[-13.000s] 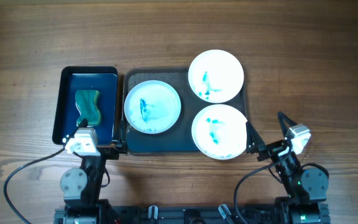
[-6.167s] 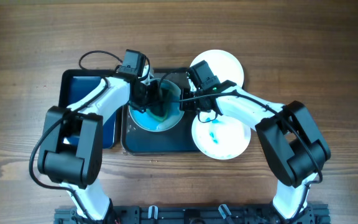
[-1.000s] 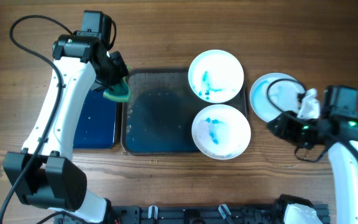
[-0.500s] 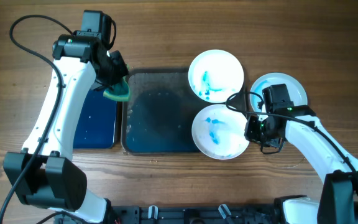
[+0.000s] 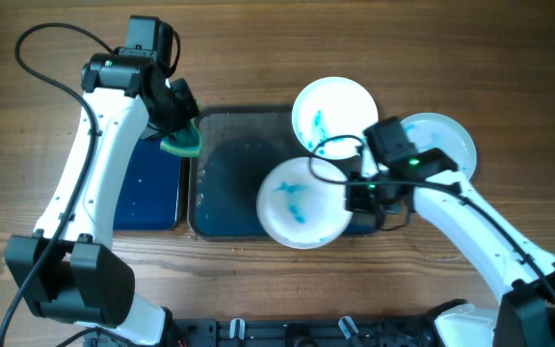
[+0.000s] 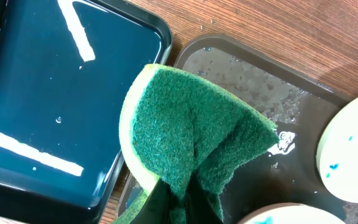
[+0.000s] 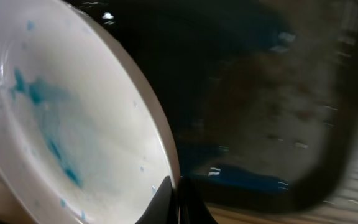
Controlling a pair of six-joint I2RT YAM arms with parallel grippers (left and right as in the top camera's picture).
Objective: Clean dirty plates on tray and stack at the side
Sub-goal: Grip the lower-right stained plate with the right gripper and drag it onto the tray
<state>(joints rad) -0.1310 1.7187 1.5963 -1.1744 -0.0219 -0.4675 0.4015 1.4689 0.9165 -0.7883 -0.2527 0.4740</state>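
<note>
1. Overhead view: the smeared plate (image 5: 297, 202) sat over the middle-right of the tray (image 5: 229, 198), directly to the left of the right gripper (image 5: 355, 196). Blue smears showed on its face.
2. The right gripper was pinched on that plate's right rim. The right wrist view showed the finger (image 7: 169, 194) clamped at the rim edge, with the plate (image 7: 73, 118) filling the left of the frame and the wet tray (image 7: 278, 93) beyond. The plate was lifted, not resting on the tray.
3. A second dirty plate (image 5: 333, 116) lay at the tray's far right corner, just beyond the right gripper. A third plate (image 5: 441, 143) lay on the table off the tray, behind the right arm.
4. The left gripper (image 5: 177, 125) was closed on a green sponge (image 5: 183, 145). It hung over the seam between the small blue tray (image 5: 147, 193) and the big tray, well apart from the held plate.
5. Judgement: the step in hand was placing the next dirty plate for scrubbing. One plate seemed done and two remained.
6. The next move would call for the plate set flat, the rim held steady, and the sponge brought across and pressed onto the smears.
</note>
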